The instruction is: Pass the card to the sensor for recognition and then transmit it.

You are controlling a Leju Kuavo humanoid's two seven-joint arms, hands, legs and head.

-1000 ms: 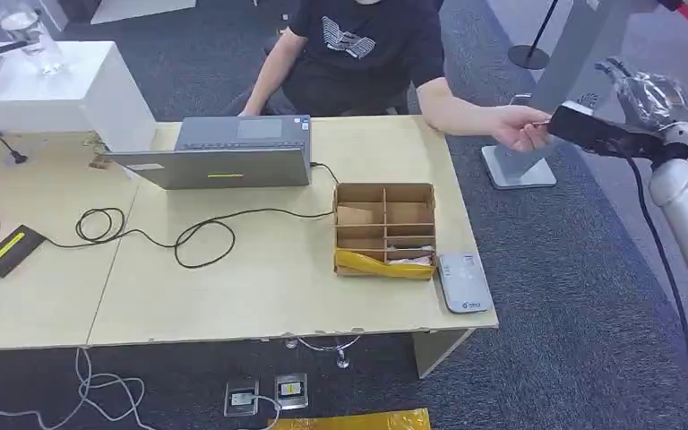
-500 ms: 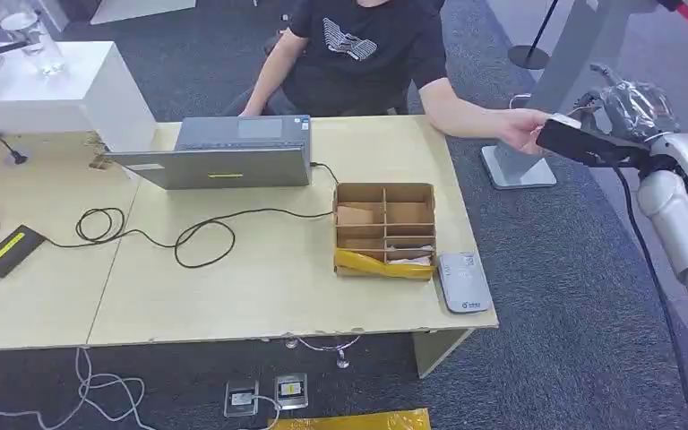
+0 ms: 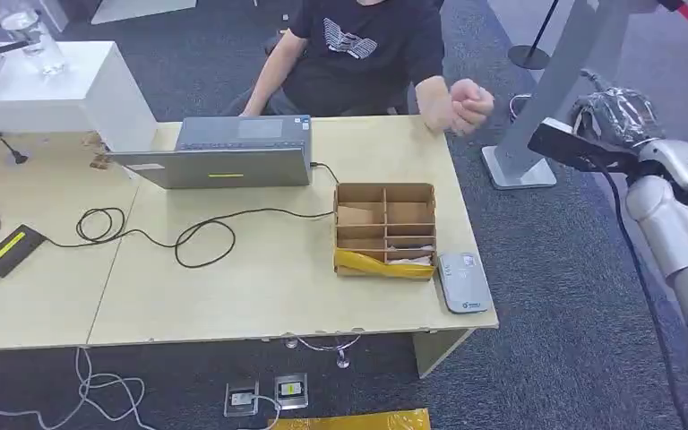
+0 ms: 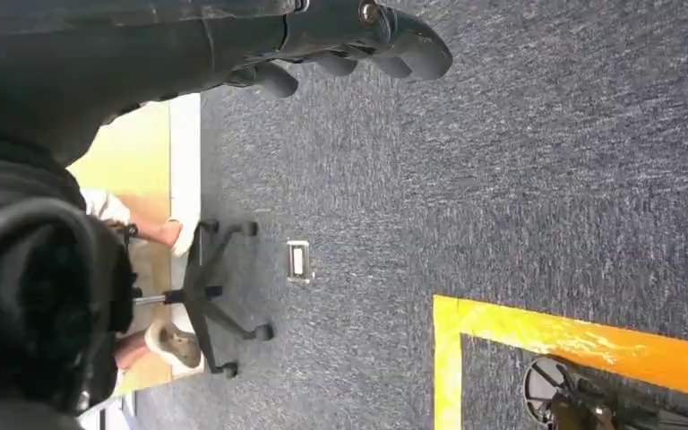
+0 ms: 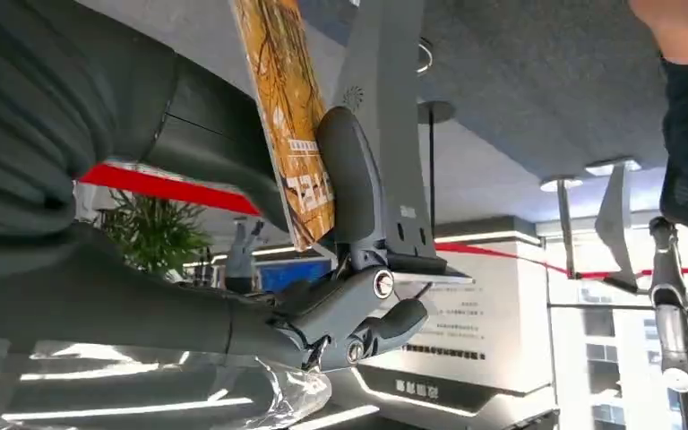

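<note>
In the right wrist view an orange-yellow printed card (image 5: 291, 116) stands pinched between my right hand's (image 5: 233, 224) thick thumb and dark fingers (image 5: 358, 322). In the head view that right hand (image 3: 623, 112), wrapped in clear plastic, is raised off the table's right end over the carpet. The grey card sensor (image 3: 463, 281) lies flat on the table's front right corner, well below and left of the hand. A seated person's hand (image 3: 464, 101) hovers above the table's far right corner, apart from mine. My left hand (image 4: 349, 40) hangs over the carpet with nothing in it, fingers loosely apart.
A wooden divided box (image 3: 385, 229) stands just left of the sensor. A laptop (image 3: 224, 154), a looped black cable (image 3: 188, 237) and a black device with a yellow label (image 3: 7, 248) lie on the table (image 3: 260, 296). A grey stand's base (image 3: 520, 167) sits on the carpet near my right hand.
The person's hand has let go at my right hand and pulled back over the table's far corner. My right hand has shifted slightly left and down.
</note>
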